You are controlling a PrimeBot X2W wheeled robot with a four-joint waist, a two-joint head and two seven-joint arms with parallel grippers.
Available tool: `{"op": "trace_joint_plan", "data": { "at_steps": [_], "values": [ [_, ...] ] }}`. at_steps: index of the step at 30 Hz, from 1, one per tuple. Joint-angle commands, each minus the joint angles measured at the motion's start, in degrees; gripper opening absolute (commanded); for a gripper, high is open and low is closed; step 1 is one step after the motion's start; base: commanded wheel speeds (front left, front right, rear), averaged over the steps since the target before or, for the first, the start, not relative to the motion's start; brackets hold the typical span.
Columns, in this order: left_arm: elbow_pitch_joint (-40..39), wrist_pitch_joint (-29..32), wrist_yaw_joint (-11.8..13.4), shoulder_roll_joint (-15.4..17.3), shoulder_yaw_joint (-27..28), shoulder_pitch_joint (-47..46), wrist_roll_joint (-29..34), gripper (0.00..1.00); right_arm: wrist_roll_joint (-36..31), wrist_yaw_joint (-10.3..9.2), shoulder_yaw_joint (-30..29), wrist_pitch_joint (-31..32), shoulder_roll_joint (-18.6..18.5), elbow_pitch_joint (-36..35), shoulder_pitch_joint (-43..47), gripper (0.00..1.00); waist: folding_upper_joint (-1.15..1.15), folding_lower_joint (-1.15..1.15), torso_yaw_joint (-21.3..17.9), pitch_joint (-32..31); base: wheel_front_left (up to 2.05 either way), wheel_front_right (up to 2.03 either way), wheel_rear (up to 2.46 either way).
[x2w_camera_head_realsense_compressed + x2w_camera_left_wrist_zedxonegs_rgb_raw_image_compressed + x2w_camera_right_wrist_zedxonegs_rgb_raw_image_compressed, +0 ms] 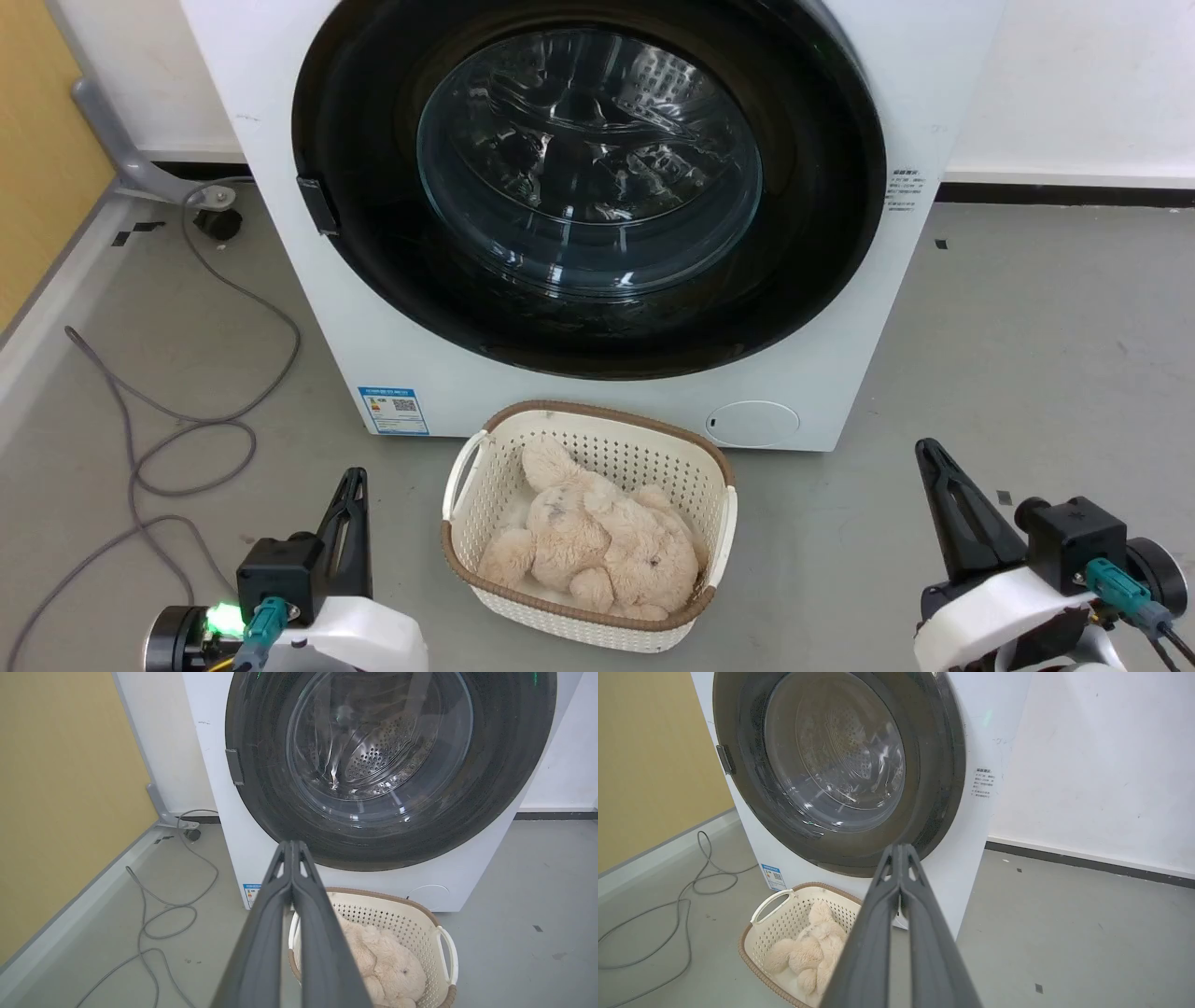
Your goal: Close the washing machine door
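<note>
– Both sets of fingers are pressing together, gripping nothing: left gripper, right gripper, hanging low either side of the basket.
– Door position?
– The washing machine door is lying ahead and above both, apparently sitting flush on the washing machine; its latch tab is facing the left arm's side.

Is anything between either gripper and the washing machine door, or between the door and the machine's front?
Nothing visible. The washing machine door lies flush on the washing machine. The basket with the plush toy stands on the floor below it, between the left gripper and right gripper, too low to block the door.
</note>
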Motion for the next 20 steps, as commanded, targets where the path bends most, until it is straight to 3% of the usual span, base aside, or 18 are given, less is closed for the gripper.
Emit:
{"op": "trace_joint_plan", "data": {
  "at_steps": [1, 20],
  "values": [
    [-0.3, 0.2, -0.3, 0.0, 0.2, -0.8, 0.4, 0.0, -0.4, -0.04, 0.1, 0.4, 0.3, -0.5, 1.1, 0.0, 0.0, 0.0, 0.0, 0.0, 0.0, 0.0, 0.0],
    [-0.7, 2.4, -1.3, 0.0, 0.5, -1.2, 0.7, 0.0, -1.3, -0.05, 0.3, 2.6, 0.3, -1.7, 1.4, 0.0, 0.0, 0.0, 0.3, -0.1, 0.0, 0.0, 0.0]
  ]
}}
